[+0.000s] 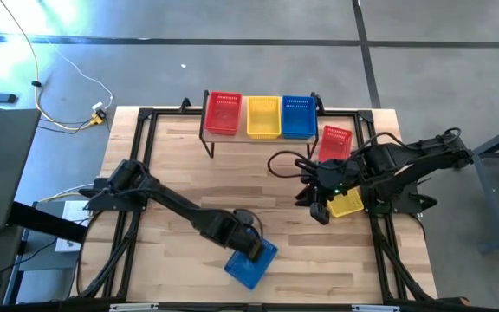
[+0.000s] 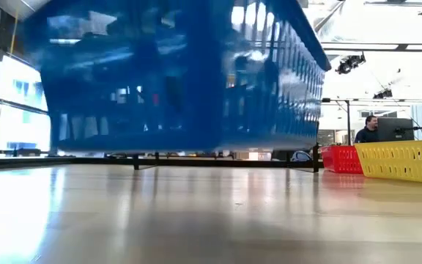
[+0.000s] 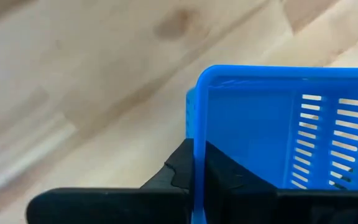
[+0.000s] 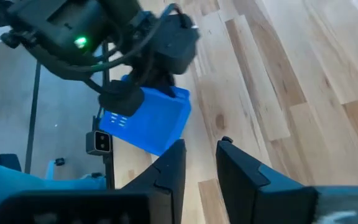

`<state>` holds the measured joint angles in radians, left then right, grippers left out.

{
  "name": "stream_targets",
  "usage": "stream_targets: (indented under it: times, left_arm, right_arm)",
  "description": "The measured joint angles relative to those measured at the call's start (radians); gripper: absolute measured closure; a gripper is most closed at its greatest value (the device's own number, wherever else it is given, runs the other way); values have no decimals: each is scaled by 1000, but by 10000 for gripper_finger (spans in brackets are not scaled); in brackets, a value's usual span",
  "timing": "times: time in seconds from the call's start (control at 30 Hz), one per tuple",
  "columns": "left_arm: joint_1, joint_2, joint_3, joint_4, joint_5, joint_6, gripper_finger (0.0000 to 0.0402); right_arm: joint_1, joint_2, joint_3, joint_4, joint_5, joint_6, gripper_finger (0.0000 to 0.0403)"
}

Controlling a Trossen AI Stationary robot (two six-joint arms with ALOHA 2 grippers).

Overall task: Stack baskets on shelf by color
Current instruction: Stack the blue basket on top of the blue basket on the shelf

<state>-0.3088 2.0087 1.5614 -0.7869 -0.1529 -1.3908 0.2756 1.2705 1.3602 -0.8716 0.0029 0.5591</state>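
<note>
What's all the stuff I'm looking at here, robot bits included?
shelf: one, light wood on black legs, far edge of the table.
baskets on shelf: three, red, yellow, blue, side by side.
red basket: one, on the table right of the shelf.
yellow basket: one, on the table under the right arm.
blue basket: one, near front edge, held.
person: one, in the far background.
left gripper: shut on the blue basket's wall.
right gripper: open, empty, beside the yellow basket.
</note>
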Motion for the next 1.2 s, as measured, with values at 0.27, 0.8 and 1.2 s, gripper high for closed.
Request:
stream_targets:
  times: [0.27,0.8,1.2]
  left_arm:
    - [82,0,106,-119,-16,144,400]
    - [273,0,254,-263,11,269,401]
    - [329,0,263,-175,-27,212,401]
  right_arm:
    - [19,0,0,16,7,-17,271]
    - [189,24,0,123,63,-276,253]
    - [189,162,0,136,31,-473,253]
